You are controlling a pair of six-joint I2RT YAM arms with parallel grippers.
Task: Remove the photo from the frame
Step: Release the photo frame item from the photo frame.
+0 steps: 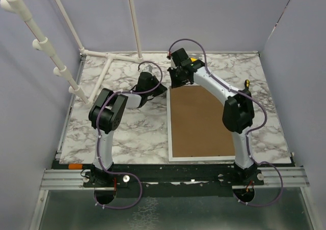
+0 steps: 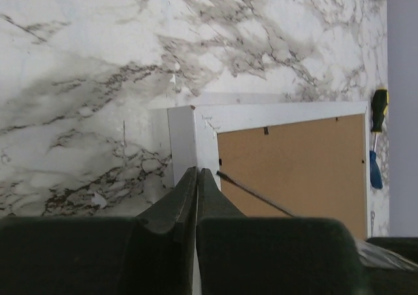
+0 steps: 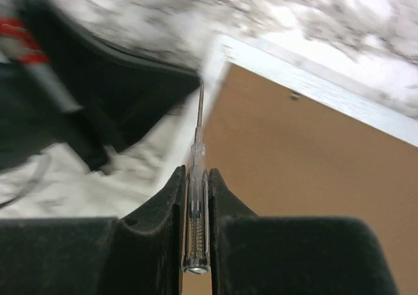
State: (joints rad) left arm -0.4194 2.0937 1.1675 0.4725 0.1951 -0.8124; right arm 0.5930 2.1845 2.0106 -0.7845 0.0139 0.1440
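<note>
Left gripper (image 2: 197,172), jaws together, rests on a corner of the frame (image 1: 169,131), apparently so we steady it while the right gripper (image 3: 196,172), clamped on a screwdriver (image 3: 198,135), probes the backing board (image 1: 198,120) at that corner.

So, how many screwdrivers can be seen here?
2. A clear-handled one is held in the right gripper, its tip near the frame's corner. A black-and-yellow one lies on the table beside the frame. A blue thing next to it may be a third.

Top camera looks down from above the near edge over the whole desk (image 1: 127,133), both wrist cameras sit close at the far-left corner of the frame (image 1: 198,120), shared by all three.
</note>
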